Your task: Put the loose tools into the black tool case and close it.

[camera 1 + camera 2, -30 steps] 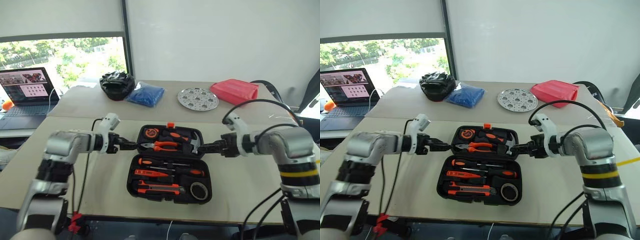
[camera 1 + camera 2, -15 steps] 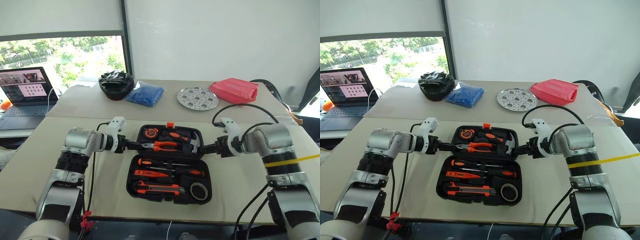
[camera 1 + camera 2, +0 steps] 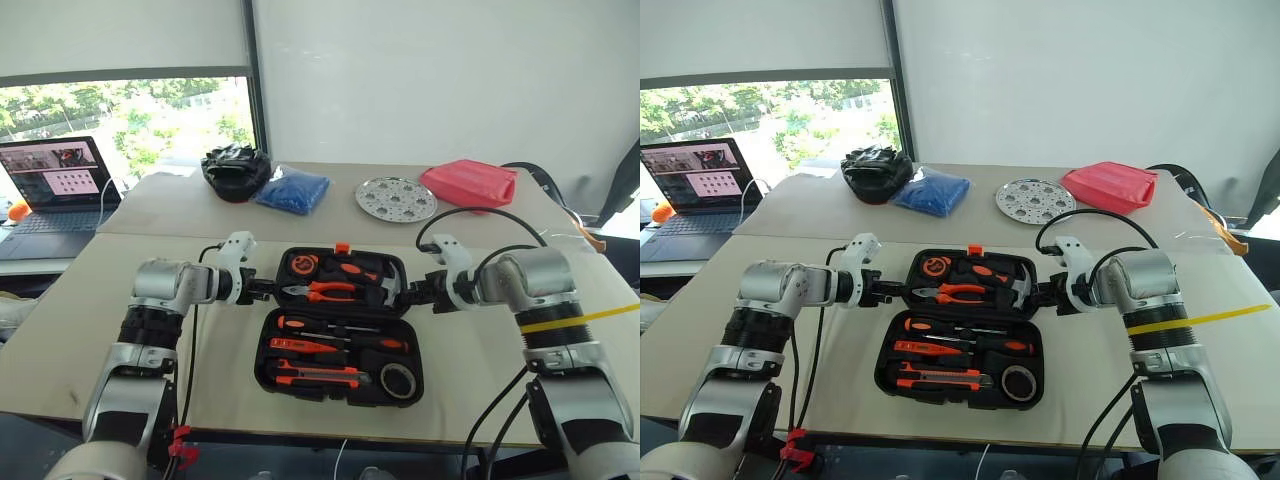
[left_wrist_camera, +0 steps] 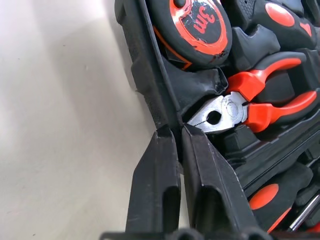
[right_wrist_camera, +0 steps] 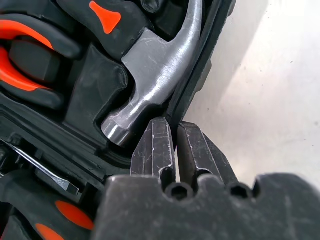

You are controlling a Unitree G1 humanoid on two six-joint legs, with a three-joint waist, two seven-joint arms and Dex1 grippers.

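At about nine o'clock of the open black tool case (image 3: 340, 325), the left gripper (image 4: 177, 137) had pinched its fingers tight on the left rim of the lid half, just beside the orange-handled pliers (image 4: 260, 102); a second earlier those fingers stood wide and short of the rim. The case lay flat on the near table (image 3: 120, 300), lid half towards twelve o'clock, base half towards six. In the base sat the screwdrivers (image 3: 335, 328), below them the utility knife (image 3: 315, 376), and at about four o'clock the black tape roll (image 3: 399, 380), all in their slots. The lid half held the pliers and the steel-headed hammer (image 5: 155, 75). At three o'clock the right gripper (image 5: 175, 137) was clamped narrow on the lid's right rim, touching it just beside the hammer head; it had already been at the edge a second before. The case itself had not shifted.
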